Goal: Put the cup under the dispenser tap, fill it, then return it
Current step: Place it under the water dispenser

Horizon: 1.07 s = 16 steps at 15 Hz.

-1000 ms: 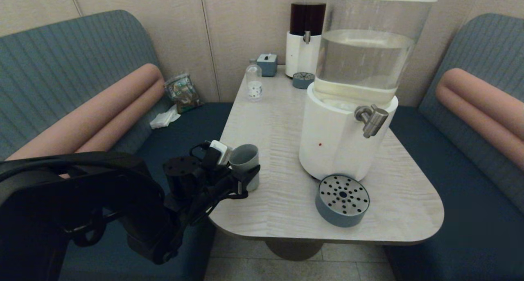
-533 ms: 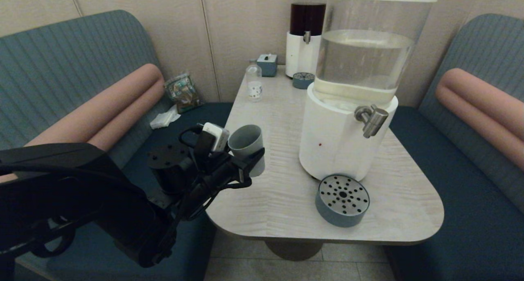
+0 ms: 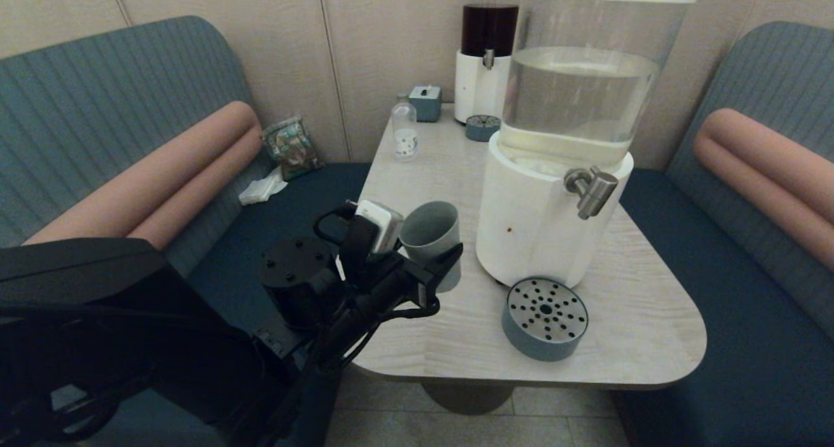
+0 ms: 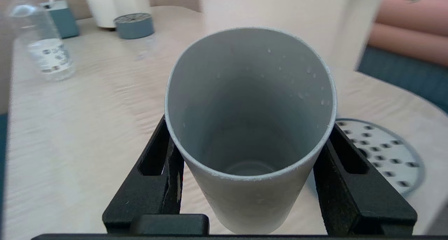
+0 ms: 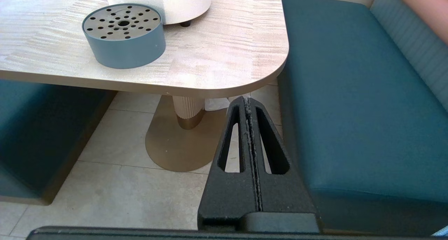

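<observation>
My left gripper [image 3: 438, 264] is shut on the grey-blue cup [image 3: 431, 238], holding it upright above the table, left of the big dispenser's white base [image 3: 528, 225]. Seen from the left wrist, the cup [image 4: 250, 128] is empty with a few droplets inside, a black finger pressed on each side. The steel dispenser tap [image 3: 593, 189] juts from the base further right, above the round perforated drip tray [image 3: 545, 317]. The cup is still left of the tray and tap. My right gripper [image 5: 247, 101] is parked low beside the table's near right corner, shut and empty.
A small clear bottle [image 3: 404, 131], a blue box [image 3: 425, 101], the dark-liquid dispenser [image 3: 485, 56] and its small drip tray [image 3: 483, 127] stand at the table's far end. Teal benches [image 3: 749, 317] flank the table [image 3: 456, 343].
The left gripper has lifted the cup off the table's left edge and carried it right, toward the big dispenser. The right arm has not moved.
</observation>
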### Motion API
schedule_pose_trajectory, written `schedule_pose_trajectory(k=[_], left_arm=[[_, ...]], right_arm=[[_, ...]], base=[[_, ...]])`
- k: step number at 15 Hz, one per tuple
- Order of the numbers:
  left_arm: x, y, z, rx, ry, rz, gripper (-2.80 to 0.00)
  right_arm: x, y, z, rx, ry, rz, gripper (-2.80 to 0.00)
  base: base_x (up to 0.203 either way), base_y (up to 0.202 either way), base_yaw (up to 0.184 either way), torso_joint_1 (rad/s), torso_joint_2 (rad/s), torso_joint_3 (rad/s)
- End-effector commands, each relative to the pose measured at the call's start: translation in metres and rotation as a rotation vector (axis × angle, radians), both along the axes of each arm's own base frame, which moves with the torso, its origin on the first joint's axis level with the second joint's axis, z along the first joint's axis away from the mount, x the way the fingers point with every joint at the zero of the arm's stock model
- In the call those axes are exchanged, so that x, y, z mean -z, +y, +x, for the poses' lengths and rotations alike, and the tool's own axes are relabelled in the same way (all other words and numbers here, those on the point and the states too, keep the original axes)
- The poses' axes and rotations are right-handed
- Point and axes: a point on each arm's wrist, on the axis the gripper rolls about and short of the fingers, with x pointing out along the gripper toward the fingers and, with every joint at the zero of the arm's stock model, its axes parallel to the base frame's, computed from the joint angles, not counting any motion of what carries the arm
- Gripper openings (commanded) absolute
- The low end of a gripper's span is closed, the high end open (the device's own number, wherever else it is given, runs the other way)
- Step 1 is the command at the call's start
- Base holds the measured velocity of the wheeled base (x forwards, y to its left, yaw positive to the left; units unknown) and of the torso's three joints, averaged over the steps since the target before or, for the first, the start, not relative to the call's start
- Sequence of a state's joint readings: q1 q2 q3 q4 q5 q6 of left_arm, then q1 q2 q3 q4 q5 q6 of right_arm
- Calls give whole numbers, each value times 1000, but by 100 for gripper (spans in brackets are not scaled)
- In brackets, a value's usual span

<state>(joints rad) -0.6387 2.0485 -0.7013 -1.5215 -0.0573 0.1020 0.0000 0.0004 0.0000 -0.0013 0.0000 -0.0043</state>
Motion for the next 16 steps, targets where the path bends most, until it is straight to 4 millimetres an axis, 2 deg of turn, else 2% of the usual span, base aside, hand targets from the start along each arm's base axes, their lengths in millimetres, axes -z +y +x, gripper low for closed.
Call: schedule_pose_trajectory(k=[1,8,16], left_arm=[[-2,-7,-7,24,-9,-6,-280],[3,-36,-24,106,-14,14,-280],[22,-68,-38,179,25,58,-280]], right_arm=[[0,0,0,0,-1,0,-280],[0,0,0,0,-1,0,-280],[0,0,0,0,-1,0,-280]], base=[[0,0,0,0,0,0],[0,0,0,0,0,0],[0,0,0,0,0,0]])
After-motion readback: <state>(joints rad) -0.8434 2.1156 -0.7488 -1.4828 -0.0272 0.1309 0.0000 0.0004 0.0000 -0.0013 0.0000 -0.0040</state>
